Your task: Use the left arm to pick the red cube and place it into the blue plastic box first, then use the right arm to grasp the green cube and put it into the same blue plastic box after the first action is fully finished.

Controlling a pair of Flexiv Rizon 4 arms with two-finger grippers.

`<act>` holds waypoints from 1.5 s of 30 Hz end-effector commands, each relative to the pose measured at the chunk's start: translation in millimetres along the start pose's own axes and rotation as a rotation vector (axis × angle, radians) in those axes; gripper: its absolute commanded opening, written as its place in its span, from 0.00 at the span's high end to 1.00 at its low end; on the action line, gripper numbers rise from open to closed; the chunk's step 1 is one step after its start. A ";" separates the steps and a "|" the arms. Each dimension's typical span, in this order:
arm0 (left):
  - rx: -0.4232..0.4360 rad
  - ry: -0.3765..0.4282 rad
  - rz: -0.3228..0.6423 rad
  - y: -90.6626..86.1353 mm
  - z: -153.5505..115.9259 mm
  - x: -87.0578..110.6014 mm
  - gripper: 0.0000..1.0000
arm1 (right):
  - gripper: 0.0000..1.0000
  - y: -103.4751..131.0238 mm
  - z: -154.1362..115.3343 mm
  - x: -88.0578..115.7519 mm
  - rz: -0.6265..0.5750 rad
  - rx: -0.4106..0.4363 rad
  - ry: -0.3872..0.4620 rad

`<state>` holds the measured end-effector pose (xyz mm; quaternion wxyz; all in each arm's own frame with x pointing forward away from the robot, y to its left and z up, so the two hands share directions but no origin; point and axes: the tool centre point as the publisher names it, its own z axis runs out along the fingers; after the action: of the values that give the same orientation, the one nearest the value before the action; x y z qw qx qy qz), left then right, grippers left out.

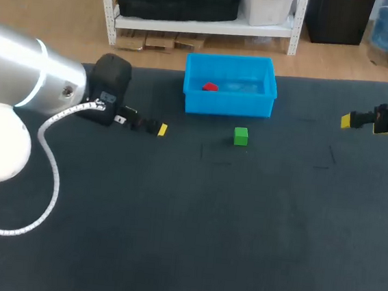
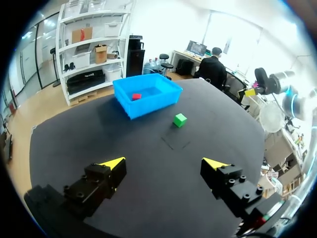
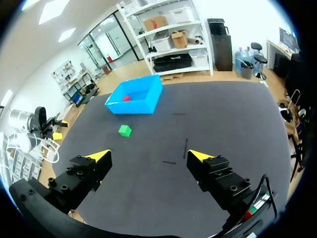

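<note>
Head view puts the red cube in the blue plastic box and the green cube on the table near its front wall, so a skewed descent could, I judge, shove it against that wall. My right pincer hangs wide and empty, well off to the right; my left pincer likewise, left of the box.

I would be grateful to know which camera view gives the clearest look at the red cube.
The head view: it looks down into the blue plastic box, so the red cube shows plainly on its floor. Both wrist views show it too, smaller and farther off, inside the same box.
</note>
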<state>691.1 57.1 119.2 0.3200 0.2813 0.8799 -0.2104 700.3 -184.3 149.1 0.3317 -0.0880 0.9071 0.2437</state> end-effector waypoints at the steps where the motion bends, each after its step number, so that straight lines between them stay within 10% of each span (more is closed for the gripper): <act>1: 0.046 0.030 0.004 4.2 -7.7 5.9 0.00 | 0.00 -0.4 -0.4 -0.2 -0.001 -0.001 0.002; 29: 0.083 0.061 0.054 2.4 -6.0 9.2 0.00 | 0.00 1.5 -3.4 -4.9 -0.006 0.004 -0.003; 45: 0.083 0.061 0.054 2.4 -6.0 9.2 0.00 | 0.00 45.5 0.9 -21.1 -0.194 0.200 0.202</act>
<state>683.4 64.6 117.6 0.2851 0.3234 0.8734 -0.2264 703.2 -152.8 173.8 0.2726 -0.1828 0.9295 0.1680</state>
